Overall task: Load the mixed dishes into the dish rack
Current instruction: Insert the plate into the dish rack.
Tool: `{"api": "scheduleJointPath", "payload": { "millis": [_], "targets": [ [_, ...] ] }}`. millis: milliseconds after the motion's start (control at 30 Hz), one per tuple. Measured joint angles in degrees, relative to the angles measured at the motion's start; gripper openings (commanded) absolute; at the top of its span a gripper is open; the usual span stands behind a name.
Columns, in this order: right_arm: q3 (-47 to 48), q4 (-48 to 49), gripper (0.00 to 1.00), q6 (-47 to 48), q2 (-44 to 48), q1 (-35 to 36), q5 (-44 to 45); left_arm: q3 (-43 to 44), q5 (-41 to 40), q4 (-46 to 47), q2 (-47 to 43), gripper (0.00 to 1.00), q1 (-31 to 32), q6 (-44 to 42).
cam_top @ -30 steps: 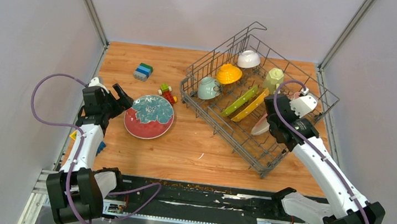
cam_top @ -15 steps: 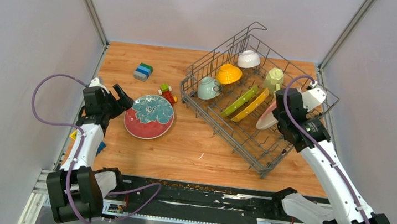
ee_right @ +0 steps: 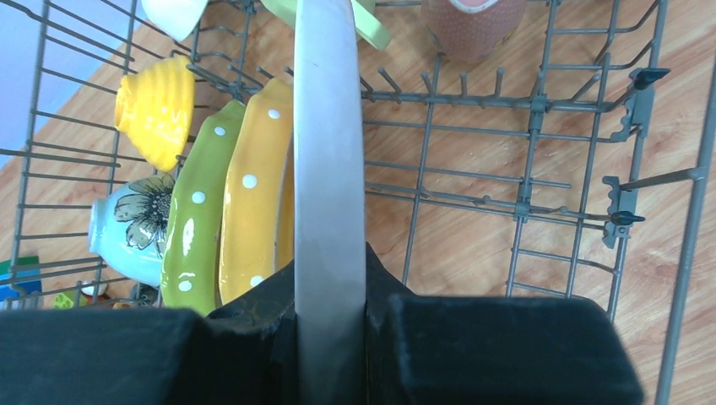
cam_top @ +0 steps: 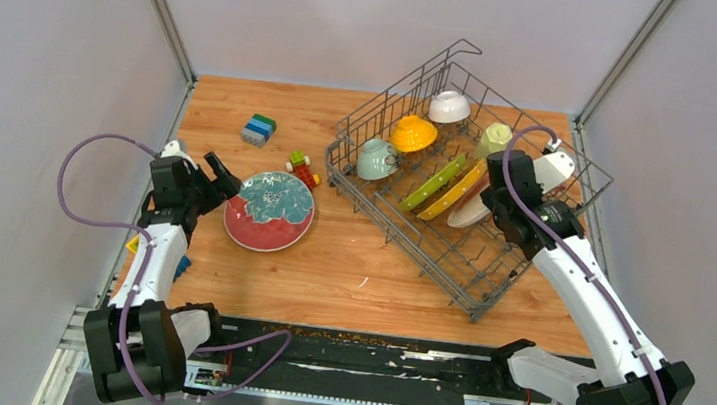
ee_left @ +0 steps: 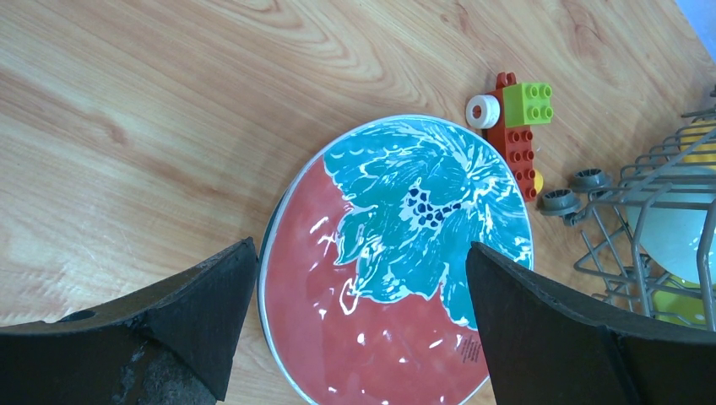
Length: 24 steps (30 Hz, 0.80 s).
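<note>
**DESK:** What does the frame show, nearest first?

**OPERATOR:** On my left side, the left gripper (cam_top: 220, 174) hangs over the wooden table (cam_top: 348, 262) with its fingers spread wide and nothing in them. The near edge of a red-and-teal plate (cam_top: 269, 211) shows between them. That plate lies flat on the table, outside the dish rack (cam_top: 402, 229). Red and green toy blocks (ee_left: 519, 126) sit just past it, by the rack's corner.

**DESK:** And your right side?

**OPERATOR:** The right gripper (cam_top: 494, 199) is inside the rack, its fingers pinched on the rim of a pale grey plate (ee_right: 329, 169). The plate is held on edge just beside the yellow plate (ee_right: 253, 211). I cannot tell whether its lower rim sits between the tines.

**DESK:** How full is the rack?

**OPERATOR:** The lime-green dotted plate (ee_right: 190, 228) stands next to the yellow one. Beyond them are a teal mug (cam_top: 376, 159) and a yellow bowl (cam_top: 413, 133). Toward the far end are a white bowl (cam_top: 449, 105), a pale-green mug (cam_top: 495, 139) and a pink mug (ee_right: 473, 25).

By my count seven pieces are loaded and an eighth is going in. The red-and-teal plate is the only dish I can see outside the rack. I judge the job nearly done: let go of the grey plate once it is seated, then load that last plate.
</note>
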State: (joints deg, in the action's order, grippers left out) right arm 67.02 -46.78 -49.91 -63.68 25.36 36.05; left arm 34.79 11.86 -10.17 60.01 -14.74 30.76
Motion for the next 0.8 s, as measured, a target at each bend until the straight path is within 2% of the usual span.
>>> {"api": "scheduleJointPath", "payload": {
  "millis": [200, 333, 633, 800],
  "targets": [
    [0.0, -0.1, 0.00, -1.6, -5.4, 0.5, -0.1, 0.0, 0.0, 0.2, 0.3, 1.00, 0.0, 0.0],
    [0.0, -0.1, 0.03, -2.6, -9.2, 0.6, -0.2, 0.0, 0.0, 0.2, 0.9, 1.00, 0.0, 0.0],
    [0.0, 0.4, 0.25, -4.4, -11.2, 0.7, -1.7, 0.0, 0.0, 0.2, 1.0, 1.00, 0.0, 0.0],
    [0.0, 1.9, 0.26, -5.0, -11.0, 0.7, -1.6, 0.0, 0.0, 0.2, 1.0, 1.00, 0.0, -0.1]
  ]
}}
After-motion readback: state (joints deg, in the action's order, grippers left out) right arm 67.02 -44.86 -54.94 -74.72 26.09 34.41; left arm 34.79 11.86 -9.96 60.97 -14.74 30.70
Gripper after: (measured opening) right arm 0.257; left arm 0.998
